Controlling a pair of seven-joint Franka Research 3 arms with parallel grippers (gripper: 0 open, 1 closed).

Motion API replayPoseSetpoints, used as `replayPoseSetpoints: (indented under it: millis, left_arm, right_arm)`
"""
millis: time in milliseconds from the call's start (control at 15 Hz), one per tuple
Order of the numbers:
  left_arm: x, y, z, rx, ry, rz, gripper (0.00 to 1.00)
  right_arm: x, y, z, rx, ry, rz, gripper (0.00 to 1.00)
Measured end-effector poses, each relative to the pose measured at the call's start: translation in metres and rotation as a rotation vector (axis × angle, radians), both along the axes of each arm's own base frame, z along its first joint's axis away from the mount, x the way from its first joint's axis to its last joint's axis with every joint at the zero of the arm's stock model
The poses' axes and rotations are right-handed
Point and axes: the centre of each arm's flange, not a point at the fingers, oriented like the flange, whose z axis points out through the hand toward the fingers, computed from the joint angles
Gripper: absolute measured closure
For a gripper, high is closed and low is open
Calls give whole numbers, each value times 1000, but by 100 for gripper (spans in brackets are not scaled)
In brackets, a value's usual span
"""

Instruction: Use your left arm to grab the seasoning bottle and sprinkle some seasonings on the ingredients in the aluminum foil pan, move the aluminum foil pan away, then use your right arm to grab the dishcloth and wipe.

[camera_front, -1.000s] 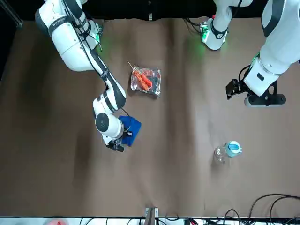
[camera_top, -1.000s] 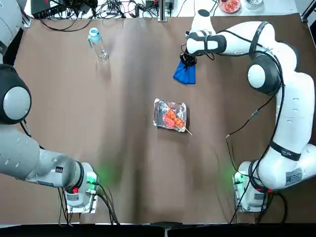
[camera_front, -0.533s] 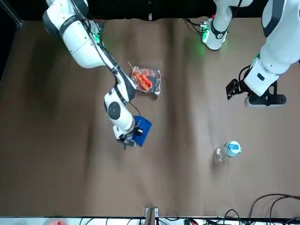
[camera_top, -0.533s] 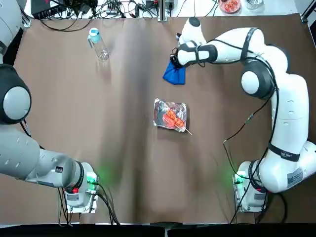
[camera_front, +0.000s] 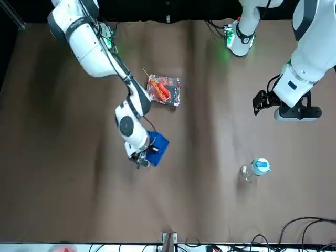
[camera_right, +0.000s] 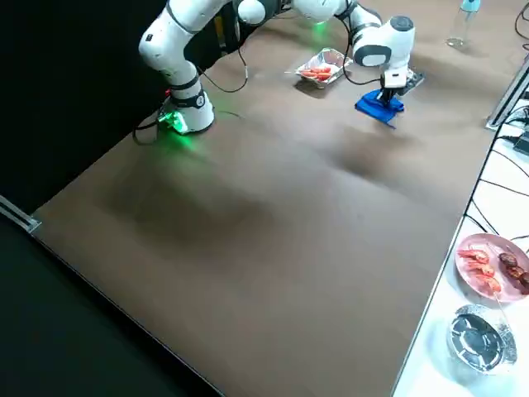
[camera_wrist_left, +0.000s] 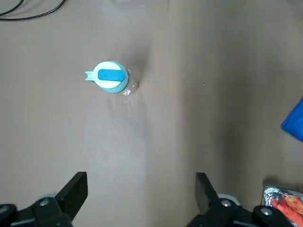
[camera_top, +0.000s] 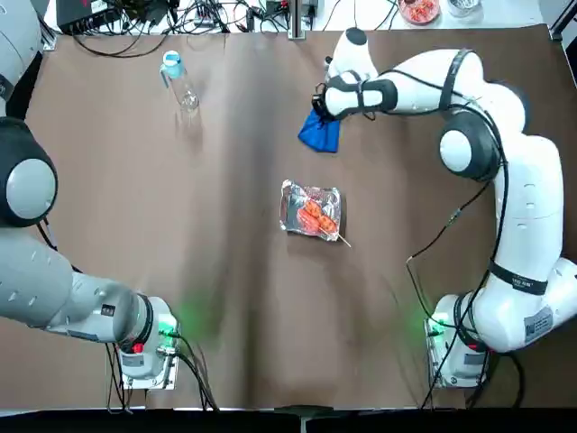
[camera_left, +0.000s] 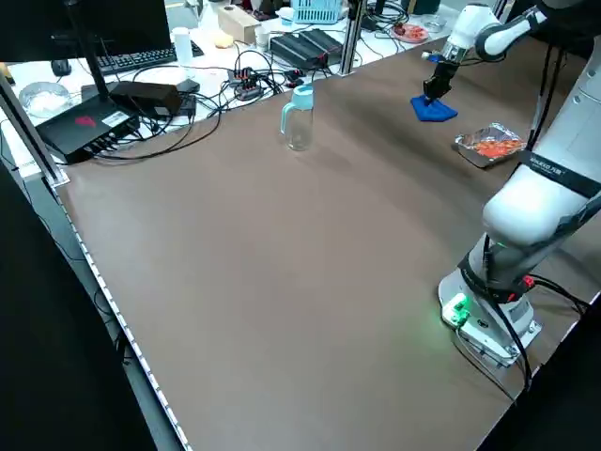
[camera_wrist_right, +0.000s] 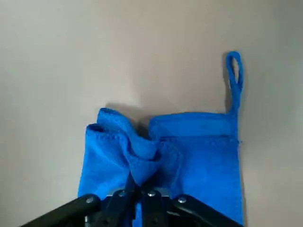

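Note:
The blue dishcloth (camera_top: 319, 133) lies on the brown table at the far middle, beyond the aluminum foil pan (camera_top: 288, 203). My right gripper (camera_top: 325, 115) points down onto the cloth and is shut on a bunched fold of it (camera_wrist_right: 142, 163). The pan sits mid-table and holds the red-orange ingredients (camera_top: 315, 216) on a skewer. At the far left stands the seasoning bottle (camera_top: 181, 83), upright, with its light blue cap (camera_wrist_left: 111, 77). My left gripper (camera_wrist_left: 139, 191) hangs open high above the table, apart from the bottle.
Cables and black boxes (camera_top: 135, 13) crowd the far edge. A pink plate of food (camera_right: 492, 265) and a metal bowl (camera_right: 479, 335) sit on the white counter beyond it. The arm bases (camera_top: 149, 347) (camera_top: 455, 347) stand at the near corners.
My right gripper slid the dishcloth across the table toward my left, and is still moving fast. The left arm, the bottle and the pan stayed still.

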Motion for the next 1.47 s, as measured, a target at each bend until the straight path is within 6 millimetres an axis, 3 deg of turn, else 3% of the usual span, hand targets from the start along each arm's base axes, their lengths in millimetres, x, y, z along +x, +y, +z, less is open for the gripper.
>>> replayPoseSetpoints:
  millis: [333,467,600,800,933,1133,1200,1467]
  left_arm:
    - [1,3,-1,1,0,-8,0]
    - [1,3,-1,1,0,-7,0]
    - [1,3,-2,1,2,-7,0]
    - [3,4,-5,2,7,-4,0]
    - [4,5,-6,2,9,-2,0]
    - [4,6,-6,3,9,0,0]
    - [4,6,-6,3,9,0,0]
    - [4,6,-7,3,10,2,0]
  right_arm:
    - [22,-56,50,-61,85,75,94]
    - [27,-87,61,-84,133,134,94]
    - [38,-134,61,-95,179,178,94]
    - [60,-225,56,-88,190,228,94]
    - [64,-279,52,-107,221,252,94]
    - [69,-339,57,-181,246,267,94]
    - [74,-369,64,-194,235,275,94]
    - [74,-417,67,-213,234,262,94]
